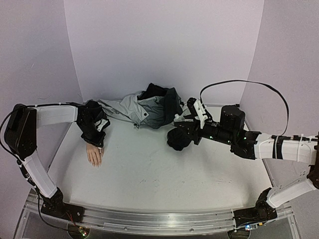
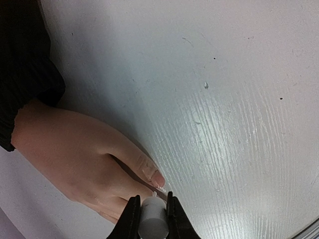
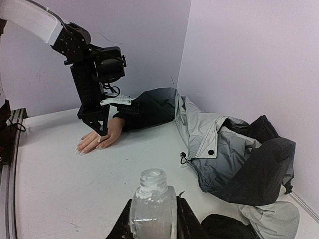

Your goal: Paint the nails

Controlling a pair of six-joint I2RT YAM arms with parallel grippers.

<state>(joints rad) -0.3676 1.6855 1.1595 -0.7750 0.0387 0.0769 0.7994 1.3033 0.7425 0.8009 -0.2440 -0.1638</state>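
A pale flesh-coloured mannequin hand (image 1: pixel 93 155) lies palm down on the white worktop (image 1: pixel 159 174), at its left side. The wrist goes into the dark sleeve of a crumpled grey-black jacket (image 1: pixel 144 107).

The left gripper (image 2: pixel 151 198) hangs just above the hand, pressed together on a small white cylindrical brush cap (image 2: pixel 152 221). In the left wrist view the cap's tip sits right beside one of the nails (image 2: pixel 158 179), a pinkish nail on the digit at the edge of the hand. The bristles are too small to make out, and whether they touch cannot be told.

Well apart, toward the right, the right gripper (image 3: pixel 153 208) pinches a small clear glass bottle (image 3: pixel 152 181), upright with its neck open.

The step in hand appears to be laying polish on this nail. It likely calls for:
- a light, slow stroke from the nail's base to its tip, staying inside its edges
- little downward force, since the hand rests loose and may slide or roll
- a level bottle, as its open neck could spill
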